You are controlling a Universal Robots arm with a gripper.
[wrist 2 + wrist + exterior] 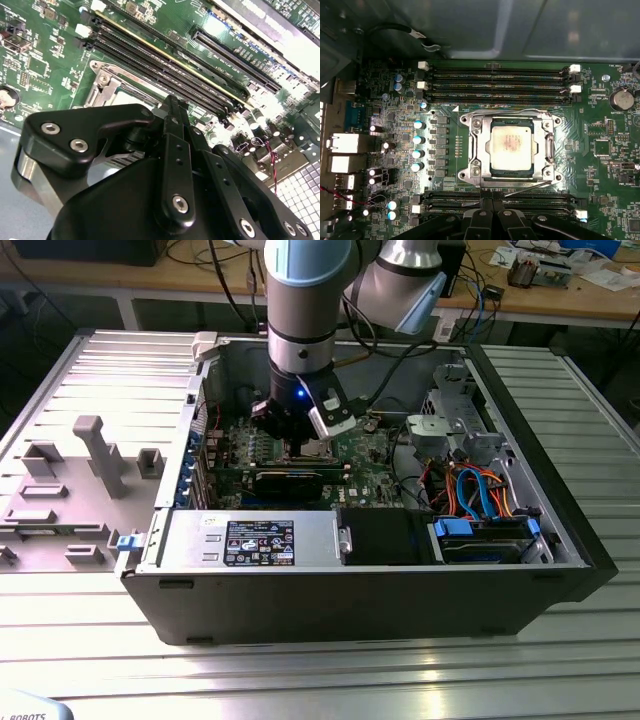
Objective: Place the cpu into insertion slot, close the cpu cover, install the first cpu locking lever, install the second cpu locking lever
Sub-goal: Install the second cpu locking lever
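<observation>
The arm reaches down into the open case (560, 530) on the bench (110, 390), over the board (615, 165). The gripper (492, 220) hovers just beside the slot (470, 150), jaws clenched, grasping nothing. The cover (547, 145) lies shut around the cpu (511, 144), which sits in the slot. One lever (530, 186) at the slot's gripper-side edge looks unlatched; a slightly off push could slip from that thin wire and scrape the memory slots (495, 82) nearby.

so there's a ribbed metal table (330, 680), open computer case (350, 590) sits right on it, grey fixture blocks (95, 455) just beside the case
</observation>
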